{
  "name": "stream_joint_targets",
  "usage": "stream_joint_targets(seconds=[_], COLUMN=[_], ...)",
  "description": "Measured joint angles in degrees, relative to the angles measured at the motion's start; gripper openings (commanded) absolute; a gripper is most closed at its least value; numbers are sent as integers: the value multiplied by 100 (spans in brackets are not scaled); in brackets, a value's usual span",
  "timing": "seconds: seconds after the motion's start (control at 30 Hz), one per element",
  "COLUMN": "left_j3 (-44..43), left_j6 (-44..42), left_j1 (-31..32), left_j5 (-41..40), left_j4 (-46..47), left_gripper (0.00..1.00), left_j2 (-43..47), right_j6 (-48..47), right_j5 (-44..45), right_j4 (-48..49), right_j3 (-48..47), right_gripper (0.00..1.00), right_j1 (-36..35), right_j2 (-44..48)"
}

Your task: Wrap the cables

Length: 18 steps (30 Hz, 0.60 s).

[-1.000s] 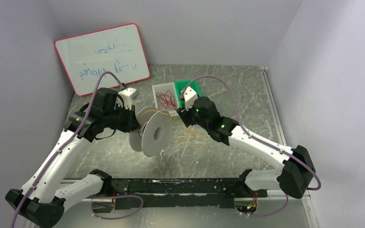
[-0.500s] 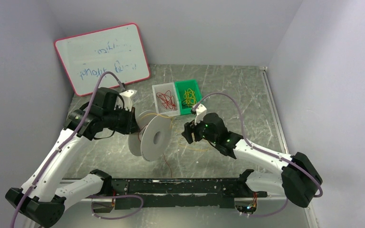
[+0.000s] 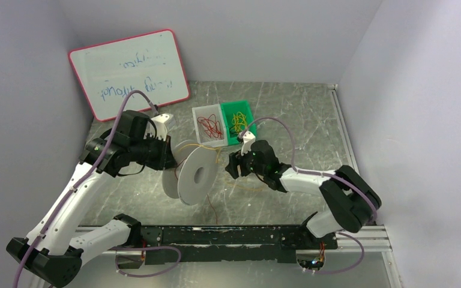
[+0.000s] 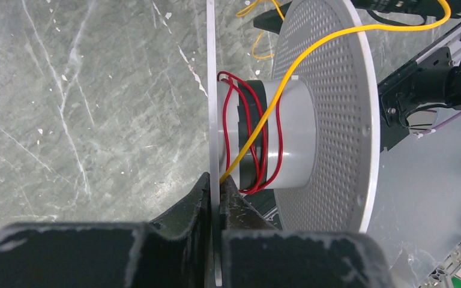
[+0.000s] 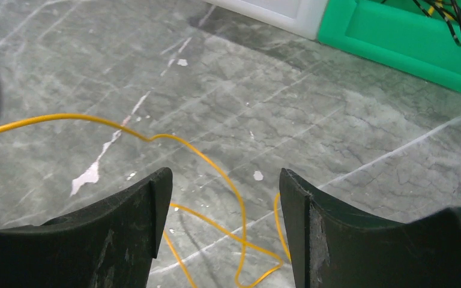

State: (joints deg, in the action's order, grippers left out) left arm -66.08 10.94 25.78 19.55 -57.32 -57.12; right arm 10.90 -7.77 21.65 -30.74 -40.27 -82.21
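My left gripper (image 3: 168,157) is shut on the thin rear flange of the white spool (image 3: 195,174) and holds it upright on edge. In the left wrist view the fingers (image 4: 199,195) clamp that flange. A red cable (image 4: 259,141) is wound round the hub. A yellow cable (image 4: 318,48) runs from the hub over the perforated flange. My right gripper (image 3: 232,165) is open and empty, low over the table just right of the spool. In the right wrist view its gripper (image 5: 225,198) straddles loose loops of the yellow cable (image 5: 213,162) on the table without touching them.
A white bin of red wires (image 3: 207,125) and a green bin of yellow wires (image 3: 238,119) stand behind the spool; the green bin (image 5: 396,42) shows in the right wrist view. A whiteboard (image 3: 129,72) leans at the back left. A red cable tail (image 3: 212,207) trails toward the black front rail (image 3: 234,235).
My right gripper has moved down and away from the bins to the yellow loops on the table, its elbow folding inward. The left arm and spool have barely moved.
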Motion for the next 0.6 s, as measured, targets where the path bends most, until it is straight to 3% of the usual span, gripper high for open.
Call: stream_joint_targets(seconds=[0.07, 0.23, 0.5, 0.6], left_j3=[0, 0, -15, -127], left_j6=[0, 0, -2, -4], left_j1=[0, 0, 0, 0], left_j5=[22, 63, 133, 208], left_j4=[2, 0, -2, -26], left_gripper=[7, 7, 7, 7], left_j2=[0, 0, -11, -59], right_j6=[-15, -46, -13, 76], right_j5=[-48, -203, -155, 55], right_j4=[149, 348, 428, 376], right_j3=[-2, -11, -7, 39], right_gripper=[66, 49, 0, 0], right_j1=[63, 83, 85, 101], right_j2=[-219, -581, -575, -450])
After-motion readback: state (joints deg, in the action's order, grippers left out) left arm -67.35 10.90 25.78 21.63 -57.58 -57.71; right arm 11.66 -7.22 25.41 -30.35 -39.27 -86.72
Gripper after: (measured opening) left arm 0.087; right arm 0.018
